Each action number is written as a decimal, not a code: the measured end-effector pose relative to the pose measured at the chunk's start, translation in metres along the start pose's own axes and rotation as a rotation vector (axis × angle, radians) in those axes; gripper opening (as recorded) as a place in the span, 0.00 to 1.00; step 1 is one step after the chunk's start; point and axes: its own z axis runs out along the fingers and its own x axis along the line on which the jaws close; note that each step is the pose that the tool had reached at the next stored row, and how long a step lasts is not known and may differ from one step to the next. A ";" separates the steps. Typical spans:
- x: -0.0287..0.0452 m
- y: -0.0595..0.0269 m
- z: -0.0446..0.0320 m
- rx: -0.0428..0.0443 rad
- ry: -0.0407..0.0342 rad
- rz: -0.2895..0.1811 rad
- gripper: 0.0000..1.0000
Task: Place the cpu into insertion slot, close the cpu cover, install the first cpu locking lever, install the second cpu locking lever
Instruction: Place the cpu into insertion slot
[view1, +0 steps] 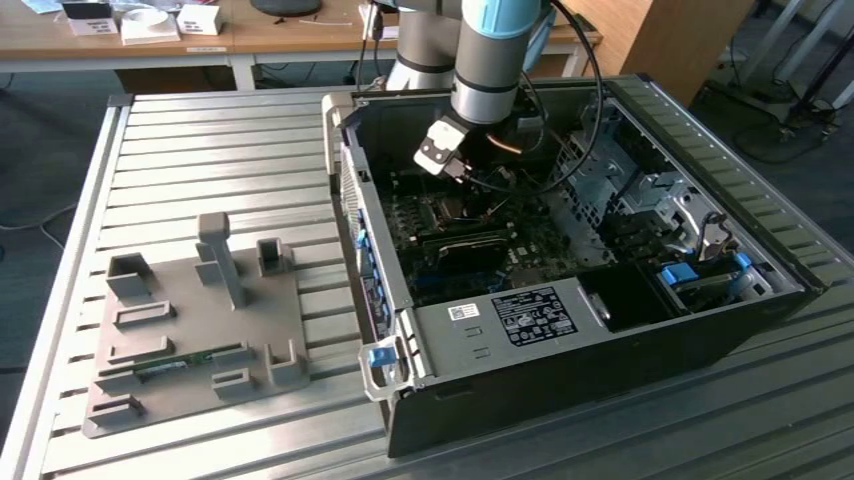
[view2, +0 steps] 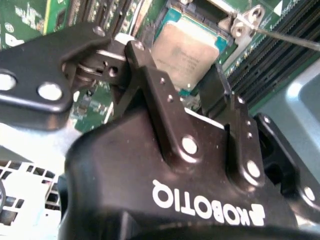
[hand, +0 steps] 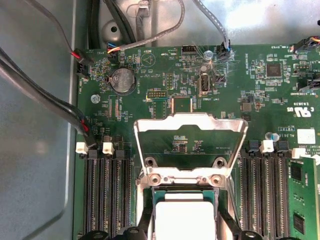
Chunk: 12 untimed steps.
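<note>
- Small, flat, pale silvery square cpu lies in the insertion slot, the square socket on the green motherboard. You can see a teal edge around the chip.
- Your black gripper hangs directly over the cpu, close down on it. You cannot tell whether it is clamped on the chip or clear of it.
- The cpu cover, a thin silvery hinged frame with a square opening, stands tipped up off the socket. Its hinge is just beside the chip, so the slot is uncovered.
- In the second wrist view, a thin metal rod runs out past a silvery tab near the chip's corner.
- Long black memory slots flank the socket on both sides, and a round coin battery sits beyond the raised cover.
- Dark grey cables cross the metal panel beside the board.
- All of this sits inside the open tower computer case, which lies on a slatted metal table.
- A grey fixture plate lies on the exterior view's left, well apart from the case.
</note>
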 end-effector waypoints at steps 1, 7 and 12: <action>0.0000 0.0000 0.0000 -0.0001 0.0000 0.000 0.61; 0.0000 0.0000 0.0000 0.0000 -0.0006 0.001 0.61; -0.0001 0.0000 -0.0001 -0.0001 -0.0041 0.018 0.61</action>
